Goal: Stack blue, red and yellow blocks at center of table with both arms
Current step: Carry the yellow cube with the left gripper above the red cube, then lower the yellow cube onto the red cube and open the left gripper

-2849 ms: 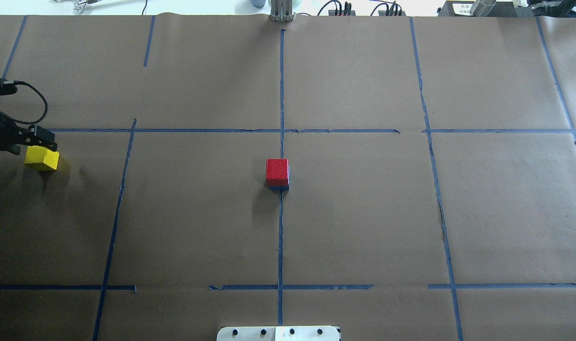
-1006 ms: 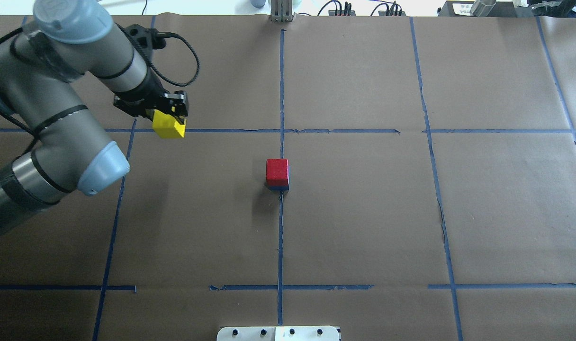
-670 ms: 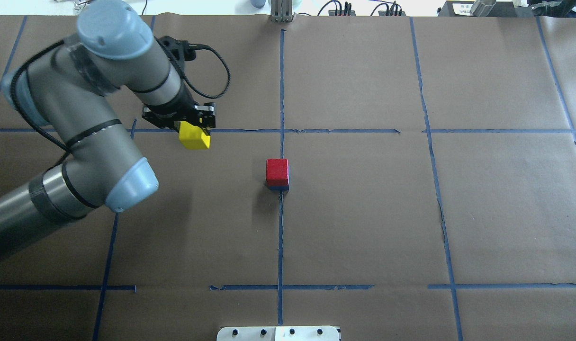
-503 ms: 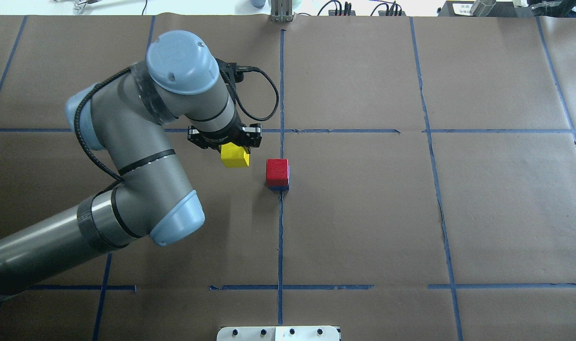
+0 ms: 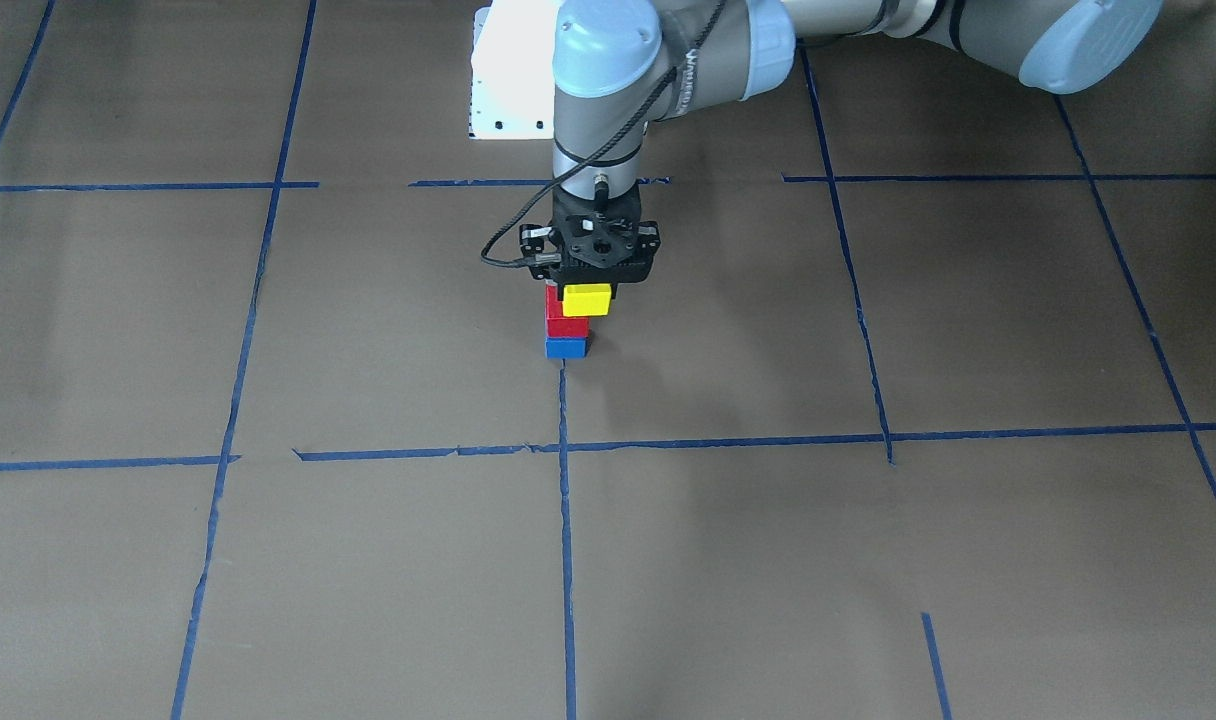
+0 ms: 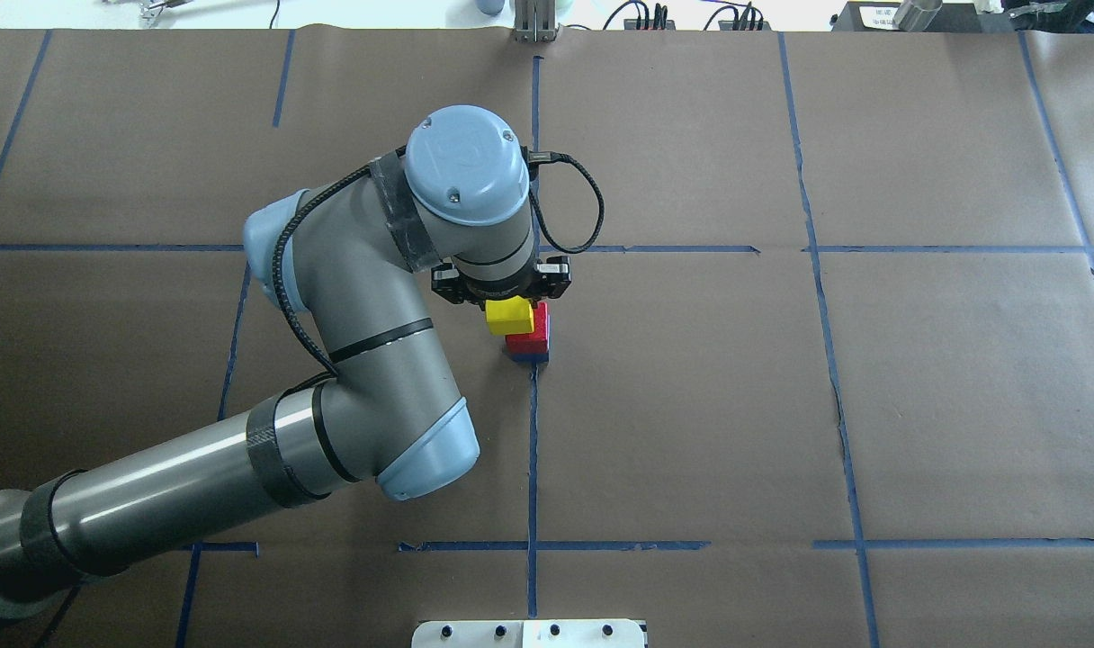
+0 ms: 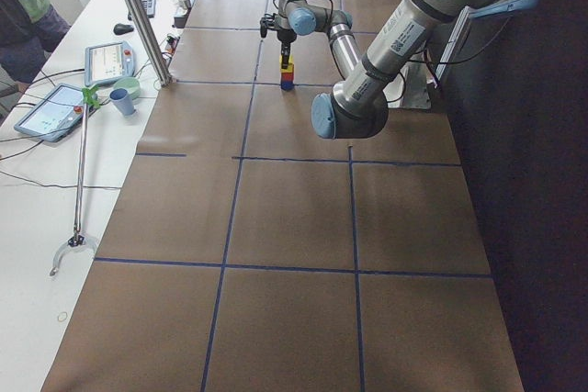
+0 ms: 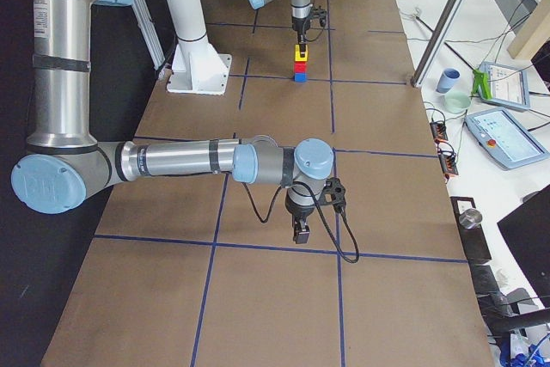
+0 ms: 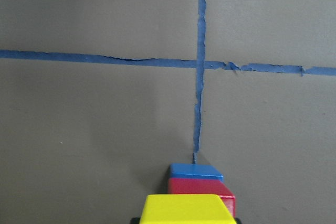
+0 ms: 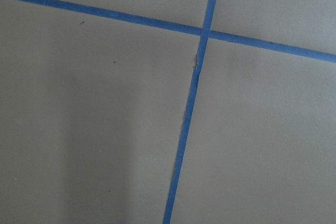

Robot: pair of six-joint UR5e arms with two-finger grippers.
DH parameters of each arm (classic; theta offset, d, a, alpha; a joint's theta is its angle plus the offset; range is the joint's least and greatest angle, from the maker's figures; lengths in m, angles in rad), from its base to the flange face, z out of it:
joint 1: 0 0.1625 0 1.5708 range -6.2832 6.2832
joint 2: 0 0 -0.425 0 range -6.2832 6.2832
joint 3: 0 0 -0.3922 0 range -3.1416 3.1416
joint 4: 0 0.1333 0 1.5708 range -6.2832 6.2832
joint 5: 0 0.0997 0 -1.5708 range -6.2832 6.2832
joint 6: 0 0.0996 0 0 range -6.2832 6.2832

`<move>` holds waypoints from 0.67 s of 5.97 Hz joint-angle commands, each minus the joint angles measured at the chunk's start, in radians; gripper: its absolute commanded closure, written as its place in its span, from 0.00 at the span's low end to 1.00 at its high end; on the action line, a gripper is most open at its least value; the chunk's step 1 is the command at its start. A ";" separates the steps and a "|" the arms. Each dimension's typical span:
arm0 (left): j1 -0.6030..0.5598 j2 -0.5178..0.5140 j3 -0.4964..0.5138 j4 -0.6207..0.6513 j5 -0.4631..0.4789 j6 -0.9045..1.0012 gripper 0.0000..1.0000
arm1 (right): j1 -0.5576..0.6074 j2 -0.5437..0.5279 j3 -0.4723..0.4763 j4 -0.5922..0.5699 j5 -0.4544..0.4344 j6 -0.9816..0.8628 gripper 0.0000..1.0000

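The red block [image 5: 566,327] sat on the blue block [image 5: 566,348] at the counter's [image 5: 868,550] centre; the left end effector [image 5: 588,286] pinched the yellow block [image 5: 586,299] over them, slightly offset. Aligning and release seemingly remained.

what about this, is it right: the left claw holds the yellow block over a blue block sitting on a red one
Not quite: the stack order is reversed. The left claw holds the yellow block over a red block sitting on a blue block, as the exterior front-facing view shows.
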 commanded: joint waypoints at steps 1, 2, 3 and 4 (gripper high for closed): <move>0.006 -0.008 0.006 0.012 0.004 -0.013 1.00 | -0.001 0.001 -0.001 0.000 0.000 0.000 0.00; 0.005 -0.006 0.005 0.021 0.004 -0.013 1.00 | -0.001 0.000 -0.003 0.000 0.001 0.000 0.00; 0.005 -0.005 0.005 0.022 0.002 -0.015 0.97 | -0.001 0.001 -0.003 0.000 0.001 0.000 0.00; 0.005 -0.009 0.005 0.017 0.002 -0.083 0.80 | -0.001 0.000 -0.003 0.000 0.000 0.000 0.00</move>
